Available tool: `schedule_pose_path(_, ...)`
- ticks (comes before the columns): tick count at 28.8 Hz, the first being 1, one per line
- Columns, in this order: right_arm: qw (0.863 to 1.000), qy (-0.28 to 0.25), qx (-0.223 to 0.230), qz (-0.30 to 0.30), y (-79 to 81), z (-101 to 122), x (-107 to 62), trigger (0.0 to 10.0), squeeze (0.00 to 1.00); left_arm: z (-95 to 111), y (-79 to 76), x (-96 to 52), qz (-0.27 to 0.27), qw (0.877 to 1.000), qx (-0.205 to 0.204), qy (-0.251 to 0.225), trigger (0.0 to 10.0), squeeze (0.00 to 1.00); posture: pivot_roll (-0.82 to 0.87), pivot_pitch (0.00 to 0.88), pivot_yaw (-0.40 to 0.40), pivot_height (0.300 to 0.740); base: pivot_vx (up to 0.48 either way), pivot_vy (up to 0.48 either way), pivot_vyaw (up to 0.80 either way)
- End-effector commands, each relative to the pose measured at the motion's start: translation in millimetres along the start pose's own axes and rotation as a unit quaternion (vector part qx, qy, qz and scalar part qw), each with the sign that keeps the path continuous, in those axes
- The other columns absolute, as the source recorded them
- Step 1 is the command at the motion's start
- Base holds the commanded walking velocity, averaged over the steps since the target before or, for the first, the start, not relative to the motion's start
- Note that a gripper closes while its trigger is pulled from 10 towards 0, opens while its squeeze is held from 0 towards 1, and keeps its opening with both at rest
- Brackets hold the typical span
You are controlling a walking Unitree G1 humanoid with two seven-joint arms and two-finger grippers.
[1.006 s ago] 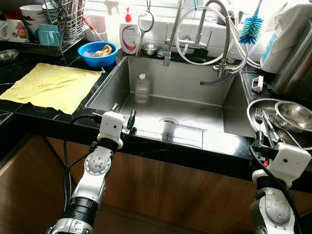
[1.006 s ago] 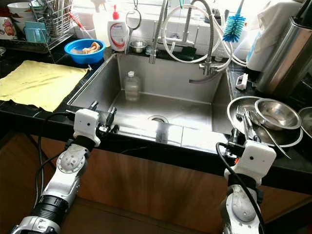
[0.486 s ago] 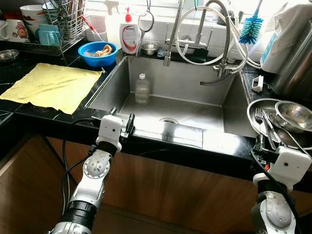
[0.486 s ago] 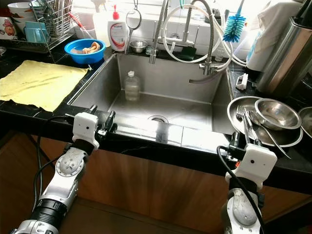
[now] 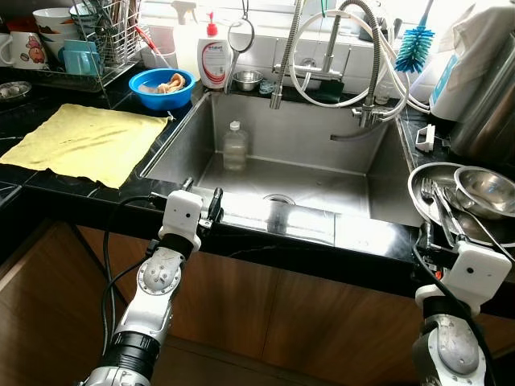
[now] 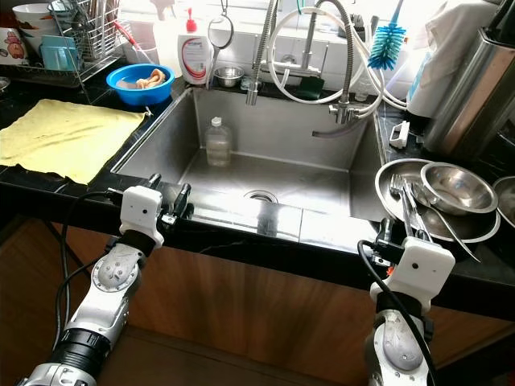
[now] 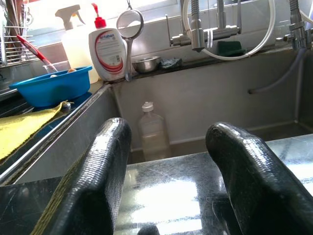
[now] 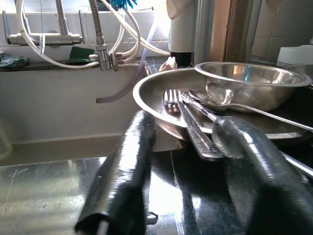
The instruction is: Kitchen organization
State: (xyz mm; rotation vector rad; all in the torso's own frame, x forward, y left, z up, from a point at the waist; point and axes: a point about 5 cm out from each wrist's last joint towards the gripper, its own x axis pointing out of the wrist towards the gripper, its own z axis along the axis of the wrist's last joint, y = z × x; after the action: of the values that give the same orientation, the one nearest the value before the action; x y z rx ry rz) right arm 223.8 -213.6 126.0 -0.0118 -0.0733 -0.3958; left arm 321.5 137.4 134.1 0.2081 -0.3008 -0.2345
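My left gripper (image 5: pixel 203 193) stands open over the front rim of the steel sink (image 5: pixel 265 217), with nothing between its fingers (image 7: pixel 110 147). In the sink's far left corner a clear plastic bottle (image 5: pixel 234 145) stands upright. At the counter's front edge on the right, my right gripper (image 6: pixel 385 235) is open and points at a steel plate (image 8: pixel 151 93). A fork (image 8: pixel 172 98), a spoon (image 8: pixel 215 100) and a steel bowl (image 8: pixel 249 78) lie on that plate. Its fingers (image 8: pixel 122 176) stop short of the plate.
A yellow cloth (image 5: pixel 88 141) lies spread on the black counter to the left. Behind it are a blue bowl (image 5: pixel 161 84), a soap bottle (image 5: pixel 213 56) and a dish rack (image 5: pixel 88 40). A spring faucet (image 5: pixel 354 56) and a blue brush (image 5: pixel 414 44) stand behind the sink.
Both grippers have sunk slightly at the counter's front edge. Nothing was taken hold of, and the objects lie as before.
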Motion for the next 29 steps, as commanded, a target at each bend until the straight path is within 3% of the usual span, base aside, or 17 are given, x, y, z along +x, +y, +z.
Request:
schedule_pose_path(1,1.000,0.005,0.004,-0.002,-1.2,-1.7,2.6,0.0,0.00,3.0,-1.0,-0.1,-0.008,1.000,0.009,-0.004,10.0,0.00,-0.05,0.000,-0.031,0.740,0.000,0.000,0.00)
schedule_pose_path(14,1.000,0.006,0.014,0.015,7.0,-1.7,3.7,0.0,0.00,2.7,-1.6,0.4,-0.012,1.000,0.011,-0.001,10.0,0.00,-0.04,0.000,-0.032,0.740,0.000,0.000,0.00)
schedule_pose_path(29,0.998,-0.028,0.023,0.052,19.3,11.6,5.2,0.0,0.00,2.7,-0.6,0.2,-0.009,1.000,0.012,-0.002,10.0,0.00,-0.04,0.000,-0.032,0.740,0.000,0.000,0.00)
